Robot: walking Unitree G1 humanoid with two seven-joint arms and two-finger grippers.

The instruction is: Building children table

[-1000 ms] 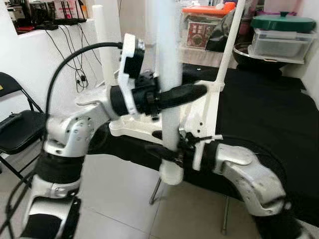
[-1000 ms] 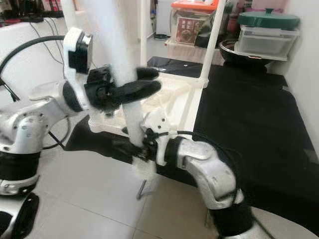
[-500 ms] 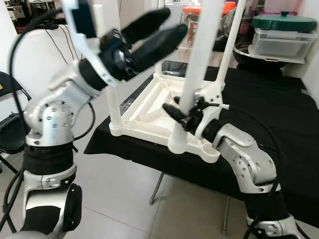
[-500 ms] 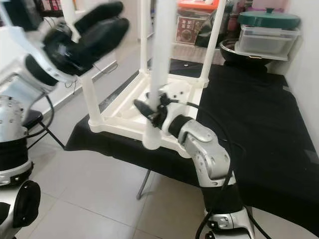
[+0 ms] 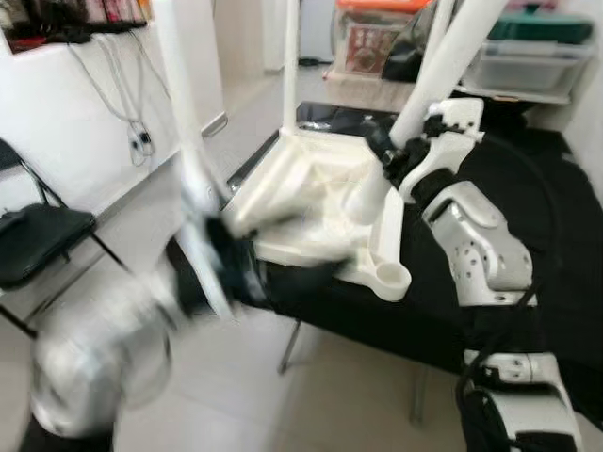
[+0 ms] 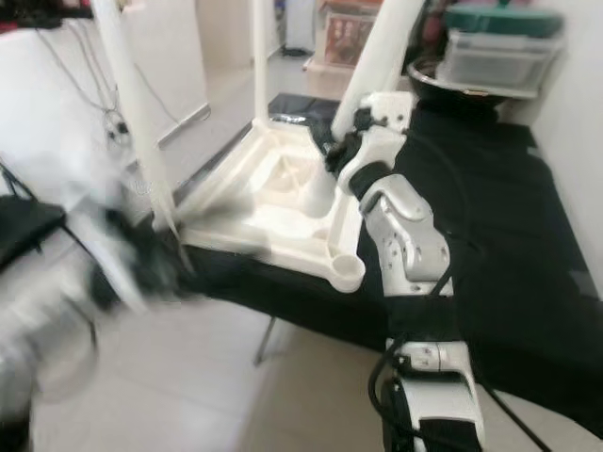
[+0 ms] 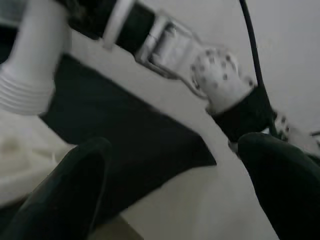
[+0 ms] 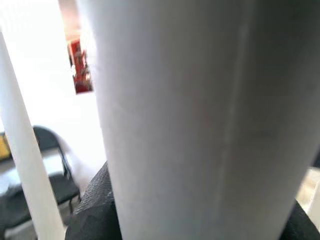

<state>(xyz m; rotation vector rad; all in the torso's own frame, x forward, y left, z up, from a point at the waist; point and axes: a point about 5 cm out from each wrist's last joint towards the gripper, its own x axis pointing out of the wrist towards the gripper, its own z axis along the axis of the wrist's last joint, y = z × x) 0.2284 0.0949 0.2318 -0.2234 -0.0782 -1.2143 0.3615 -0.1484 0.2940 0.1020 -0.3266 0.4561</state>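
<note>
Right gripper point(image 5: 388, 160) jaws clamped on one white leg point(image 5: 443, 71), left gripper point(image 7: 165, 200) jaws apart, empty, three legs fitted on tabletop point(image 5: 311, 193).

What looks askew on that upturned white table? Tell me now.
The table leg held in the right claw leans tilted over the upturned tabletop while the other legs stand upright. The near corner socket sits empty, overhanging the black cloth.

Upturned tabletop point(image 5: 311, 193) on the cloth-covered table point(image 5: 528, 202), chair point(image 5: 38, 245) at left, storage boxes point(image 5: 523, 56) behind.
</note>
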